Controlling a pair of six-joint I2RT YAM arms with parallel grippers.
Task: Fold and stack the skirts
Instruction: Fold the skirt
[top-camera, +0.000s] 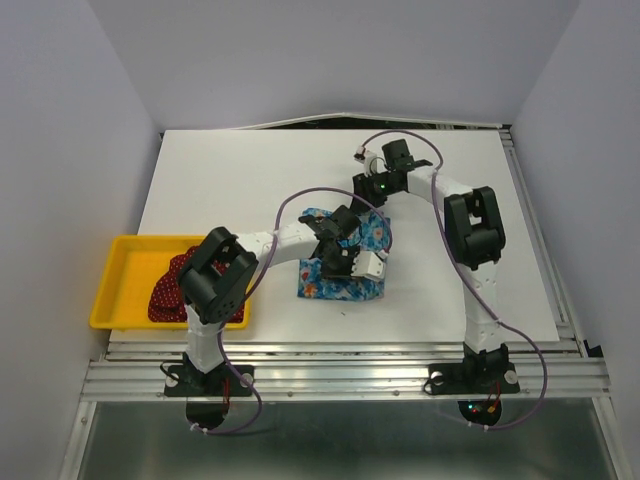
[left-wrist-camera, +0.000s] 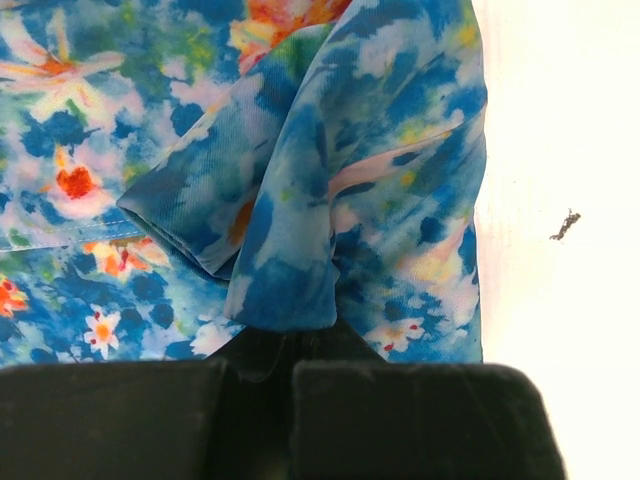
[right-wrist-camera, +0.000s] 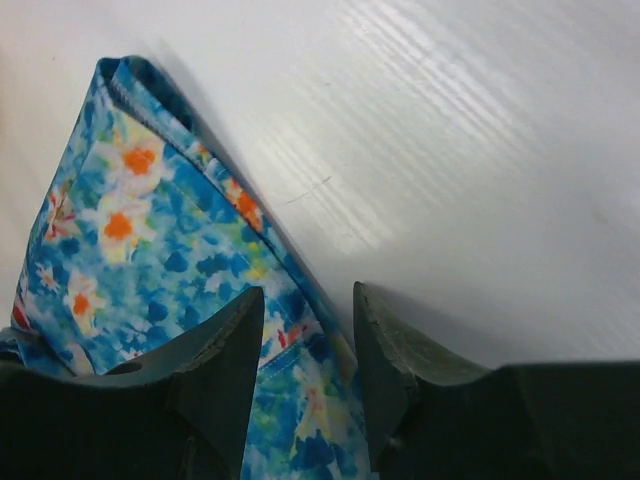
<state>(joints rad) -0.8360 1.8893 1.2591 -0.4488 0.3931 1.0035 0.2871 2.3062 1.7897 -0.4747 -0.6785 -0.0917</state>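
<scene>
The blue flowered skirt (top-camera: 340, 285) lies bunched on the white table near the middle. My left gripper (top-camera: 338, 228) is shut on a gathered fold of this skirt (left-wrist-camera: 300, 200), and the cloth runs straight into the closed jaws of the left gripper (left-wrist-camera: 290, 355). At the skirt's far edge stands my right gripper (top-camera: 366, 200). In its wrist view the right gripper (right-wrist-camera: 308, 300) is open, its jaws astride the hemmed edge of the skirt (right-wrist-camera: 150, 250) with a gap on both sides. The dark red dotted skirt (top-camera: 170, 290) lies crumpled in the tray, partly hidden by my left arm.
A yellow plastic tray (top-camera: 120, 245) sits at the table's left front edge. White table (top-camera: 250, 170) stretches behind and to the left of the blue skirt, and walls close in the left, right and back. A small dark speck (left-wrist-camera: 565, 225) lies on the table beside the skirt.
</scene>
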